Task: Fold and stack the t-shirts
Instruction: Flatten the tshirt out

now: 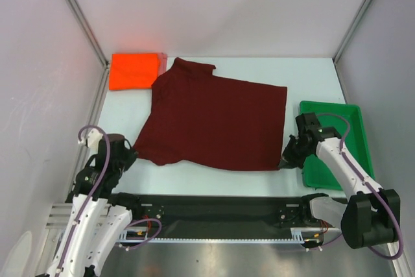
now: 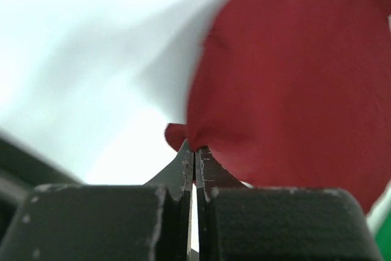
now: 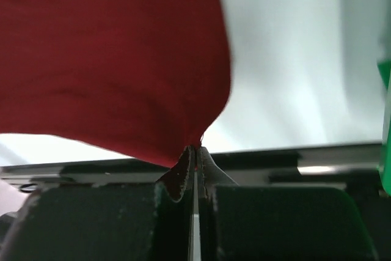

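Even, diffuse light fills the top view; the bench (image 1: 311, 76) reads pale and shadows stay faint. The orange t-shirt (image 1: 134, 71) at the far left corner oversaturates, tinting the wall (image 1: 65, 63) beside it red. In both wrist views the maroon t-shirt (image 2: 293, 59) is blurred, and the bench behind blows out white.

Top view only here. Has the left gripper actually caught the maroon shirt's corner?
Observer: Yes. The left wrist view shows the left gripper shut, with a small fold of the maroon shirt pinched at the very tips.
Operator: And the right one?
Observer: Same. In the right wrist view the right gripper is shut on the shirt's edge, again only at the tips.
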### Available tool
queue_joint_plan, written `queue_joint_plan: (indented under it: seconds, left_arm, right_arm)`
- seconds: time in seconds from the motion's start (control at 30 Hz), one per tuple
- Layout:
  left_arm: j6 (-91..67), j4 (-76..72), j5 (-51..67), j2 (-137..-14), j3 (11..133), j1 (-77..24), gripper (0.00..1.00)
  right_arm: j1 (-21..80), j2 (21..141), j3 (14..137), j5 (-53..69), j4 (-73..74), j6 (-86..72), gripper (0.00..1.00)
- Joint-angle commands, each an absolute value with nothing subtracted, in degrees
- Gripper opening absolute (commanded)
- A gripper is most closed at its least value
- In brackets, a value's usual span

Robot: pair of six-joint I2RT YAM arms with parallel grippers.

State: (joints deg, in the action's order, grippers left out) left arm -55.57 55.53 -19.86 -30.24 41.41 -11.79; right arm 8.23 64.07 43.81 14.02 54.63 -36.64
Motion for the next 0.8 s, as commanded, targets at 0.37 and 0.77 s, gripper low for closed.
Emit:
queue_joint_plan:
  seconds: [0.37,0.77]
  left_arm:
    - [-75.0,81.2,-27.1,-22.6,43.9,-12.0,0.02]
    - [-75.4,84.0,-23.6,-13.7,45.4,-12.0,0.0]
  right_arm:
    - [12.7,63.7,37.9,8.2,57.9,-42.1,0.0]
    - [13.5,65.5,39.0,8.1,59.9,-39.5,0.0]
